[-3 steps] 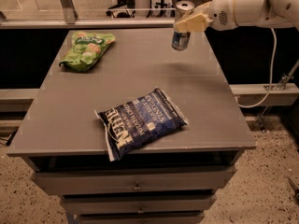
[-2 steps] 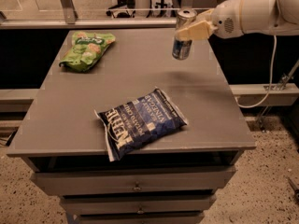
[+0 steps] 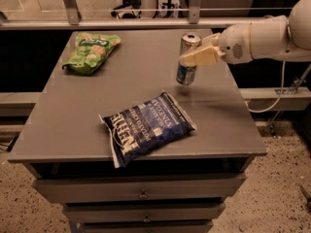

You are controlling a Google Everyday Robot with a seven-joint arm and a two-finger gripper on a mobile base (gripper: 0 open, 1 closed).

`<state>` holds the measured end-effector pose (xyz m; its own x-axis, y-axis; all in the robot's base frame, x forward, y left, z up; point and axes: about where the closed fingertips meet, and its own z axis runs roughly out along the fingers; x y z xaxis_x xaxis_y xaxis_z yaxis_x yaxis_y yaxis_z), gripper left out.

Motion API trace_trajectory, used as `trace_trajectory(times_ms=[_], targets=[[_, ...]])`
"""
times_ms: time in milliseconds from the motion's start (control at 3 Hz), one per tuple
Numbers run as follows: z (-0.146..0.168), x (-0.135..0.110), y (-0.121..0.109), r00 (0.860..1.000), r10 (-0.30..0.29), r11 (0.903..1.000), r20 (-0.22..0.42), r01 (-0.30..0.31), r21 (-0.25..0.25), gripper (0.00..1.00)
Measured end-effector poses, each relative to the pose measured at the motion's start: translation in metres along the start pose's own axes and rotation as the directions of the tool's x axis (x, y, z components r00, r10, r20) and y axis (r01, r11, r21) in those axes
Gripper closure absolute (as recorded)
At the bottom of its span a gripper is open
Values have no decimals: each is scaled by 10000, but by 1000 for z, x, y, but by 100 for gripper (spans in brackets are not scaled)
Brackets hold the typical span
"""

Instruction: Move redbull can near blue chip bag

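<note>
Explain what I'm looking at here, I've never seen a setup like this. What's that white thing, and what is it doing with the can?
This is one picture from a single camera looking down at a grey table with drawers under it. Where the camera is mounted is not known. The white shape reaching in from the right is a robot arm. At its tip is a two-finger claw, shut on a slim redbull can. It holds the can roughly upright, slightly tilted, at the back right part of the table. The can's base is just clear of the surface. Two bags lie on the table: a dark blue chip bag near the front edge and a smaller green chip bag at the back left. The can touches neither bag and is closer to the blue one.
</note>
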<state>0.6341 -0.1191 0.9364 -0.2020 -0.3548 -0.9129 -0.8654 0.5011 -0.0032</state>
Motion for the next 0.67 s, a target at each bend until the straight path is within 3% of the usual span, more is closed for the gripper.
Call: trace_trajectory(times_ms=[333, 667], targets=[[6, 13, 16, 9997, 162, 9992, -180, -169, -358, 86], [13, 24, 36, 9987, 409, 9964, -310, -431, -730, 55]])
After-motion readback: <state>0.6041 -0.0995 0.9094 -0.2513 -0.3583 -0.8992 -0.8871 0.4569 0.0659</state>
